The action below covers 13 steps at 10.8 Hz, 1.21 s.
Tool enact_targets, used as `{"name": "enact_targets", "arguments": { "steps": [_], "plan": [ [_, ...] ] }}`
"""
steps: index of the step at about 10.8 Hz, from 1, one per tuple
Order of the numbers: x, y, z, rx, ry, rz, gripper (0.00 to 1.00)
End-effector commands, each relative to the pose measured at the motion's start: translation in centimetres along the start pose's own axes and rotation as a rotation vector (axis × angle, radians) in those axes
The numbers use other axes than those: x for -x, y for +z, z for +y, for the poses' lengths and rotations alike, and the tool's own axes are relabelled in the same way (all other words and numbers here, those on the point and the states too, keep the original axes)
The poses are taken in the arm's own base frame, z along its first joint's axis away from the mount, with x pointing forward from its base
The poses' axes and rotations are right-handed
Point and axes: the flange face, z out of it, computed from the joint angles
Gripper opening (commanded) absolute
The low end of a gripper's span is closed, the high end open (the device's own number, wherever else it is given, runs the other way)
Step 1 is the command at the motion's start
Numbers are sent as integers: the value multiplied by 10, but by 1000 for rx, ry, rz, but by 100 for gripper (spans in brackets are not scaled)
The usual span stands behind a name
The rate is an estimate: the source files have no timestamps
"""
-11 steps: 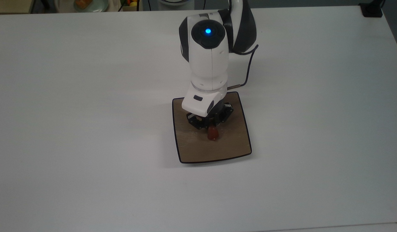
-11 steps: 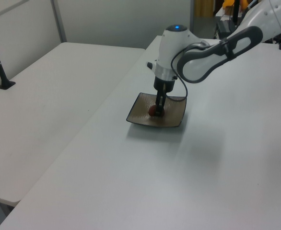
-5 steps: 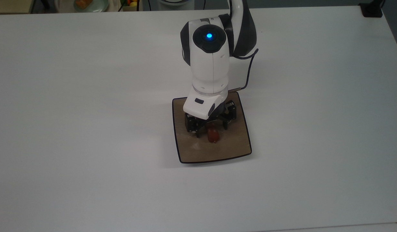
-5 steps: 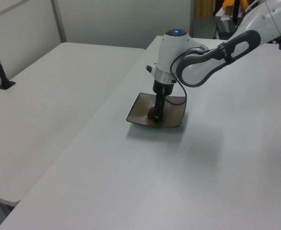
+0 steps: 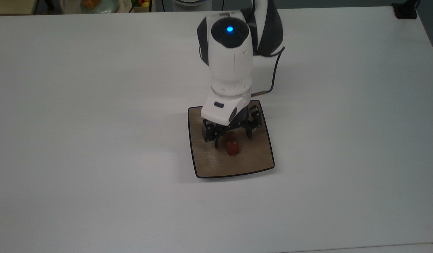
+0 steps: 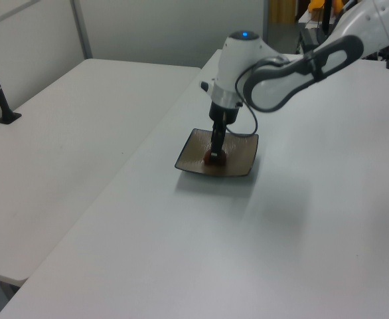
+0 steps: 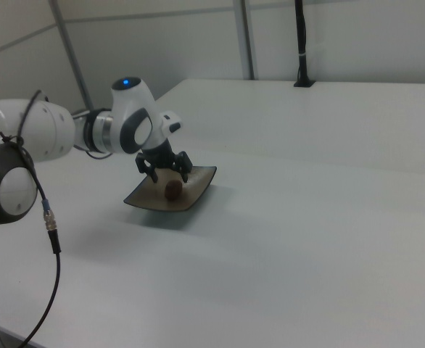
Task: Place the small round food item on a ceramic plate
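Now: pincer [image 5: 233,139] spread wide over ceramic plate [image 5: 209,165], holding nothing.
Small round food item [image 5: 232,147] lies on the plate near its middle, betw. the two fingers [image 5: 216,142], w/ a visible gap each side in top view; fingertips hang just above plate surface. Right view shows item [image 7: 172,189] below the splayed fingers. Plate sits on white worktop [image 5: 97,140].

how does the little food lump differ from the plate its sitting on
Size: the small round food item is far smaller than the ceramic plate.
Shape: the food item is a rounded, slightly oblong lump; the plate is square and flat with rounded corners.
Colour: the food item is dark reddish-brown; the plate is tan-brown with a thin dark rim.
Both are brownish, and both lie under the open gripper.
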Motion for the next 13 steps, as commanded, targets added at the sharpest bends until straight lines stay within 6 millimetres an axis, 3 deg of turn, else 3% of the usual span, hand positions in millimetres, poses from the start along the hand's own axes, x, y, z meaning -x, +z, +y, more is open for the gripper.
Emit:
{"name": "enact_targets", "arguments": {
  "steps": [1, 4, 5, 9, 11, 13],
  "plan": [
    [12, -98, 13, -13, 23, -59, 100],
    [42, -200, 57, -26, 107, -105, 100],
    [57, -223, 69, -31, 133, -137, 100],
    [111, -301, 104, -40, 220, -206, 100],
    [144, -323, 107, -48, 243, -213, 100],
    [162, -335, 95, -59, 242, -216, 100]
  ]
}}
